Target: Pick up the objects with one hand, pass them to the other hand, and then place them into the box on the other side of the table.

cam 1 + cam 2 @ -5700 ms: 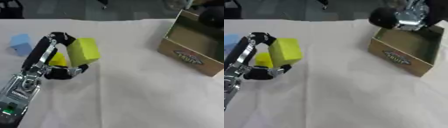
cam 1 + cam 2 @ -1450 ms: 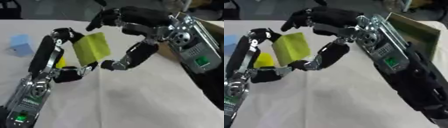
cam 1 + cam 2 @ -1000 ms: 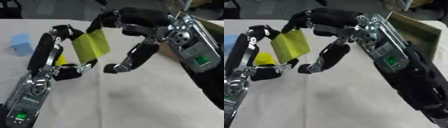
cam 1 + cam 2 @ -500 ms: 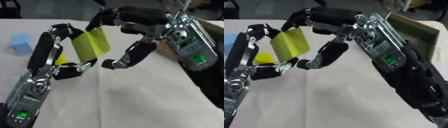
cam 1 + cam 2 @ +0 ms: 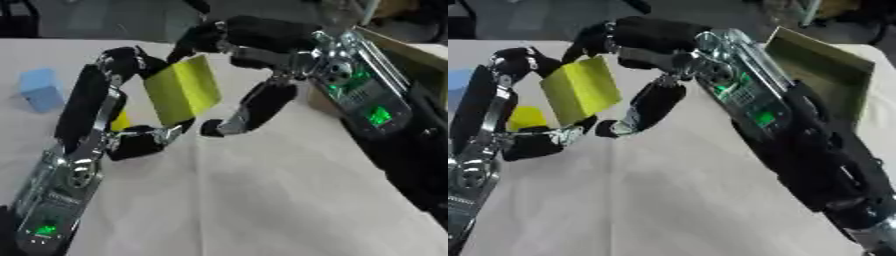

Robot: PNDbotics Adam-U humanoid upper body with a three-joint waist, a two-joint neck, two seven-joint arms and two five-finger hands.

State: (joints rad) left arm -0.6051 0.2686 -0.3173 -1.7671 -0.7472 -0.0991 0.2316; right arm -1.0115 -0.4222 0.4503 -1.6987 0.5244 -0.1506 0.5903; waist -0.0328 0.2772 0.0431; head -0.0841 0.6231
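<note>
Three blocks showed: one blue block point(image 5: 39, 89) on the table point(image 5: 262, 200) well to the left of the left hand, one small yellow block point(image 5: 527, 117) on the table behind that hand's thumb, and one large yellow-green block point(image 5: 182, 90) held in the air. There was one box point(image 5: 820, 65), at the far right behind the right arm.

The left hand point(image 5: 105, 107) rose from the lower left on an upright forearm, fingers curled over the yellow-green block's upper left corner and the thumb hooked under its lower edge, so it had hold of the block. The block stood on edge, tilted, with an edge between two of its faces turned toward the camera.

The right hand point(image 5: 249, 65) came in from the right with the forearm sloping down toward the lower right corner. Its fingers arched over the block's top right corner and its thumb point(image 5: 241, 112) hung down just right of the block's lower edge; whether they touched the block could not be told.
</note>
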